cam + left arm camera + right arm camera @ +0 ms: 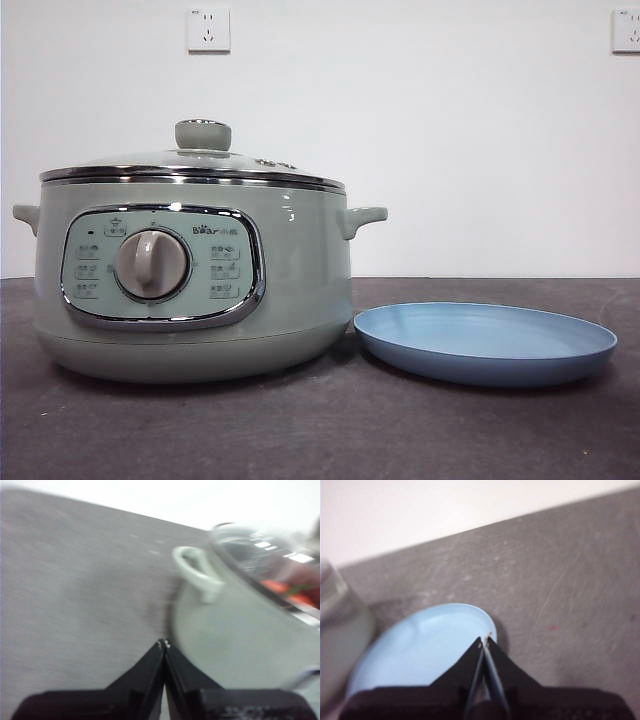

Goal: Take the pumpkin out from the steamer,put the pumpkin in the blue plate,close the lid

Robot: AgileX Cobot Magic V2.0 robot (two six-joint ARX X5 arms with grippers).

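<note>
The sage-green steamer (190, 290) stands at the left of the table with its glass lid (195, 165) on, green knob (203, 134) on top. In the left wrist view the pumpkin (292, 591) shows blurred as orange with a green stem through the lid (265, 560) of the steamer (240, 635). The blue plate (485, 342) lies empty to the right of the pot. My left gripper (164, 642) is shut and empty, beside the steamer's side handle (197, 572). Shut and empty too, my right gripper (486, 639) hovers just short of the near side of the plate (420, 650).
A dark grey tabletop (320, 430) runs under everything, with a white wall and two sockets (208, 29) behind. In the right wrist view the steamer's wall (340, 625) shows beside the plate. Neither arm appears in the front view.
</note>
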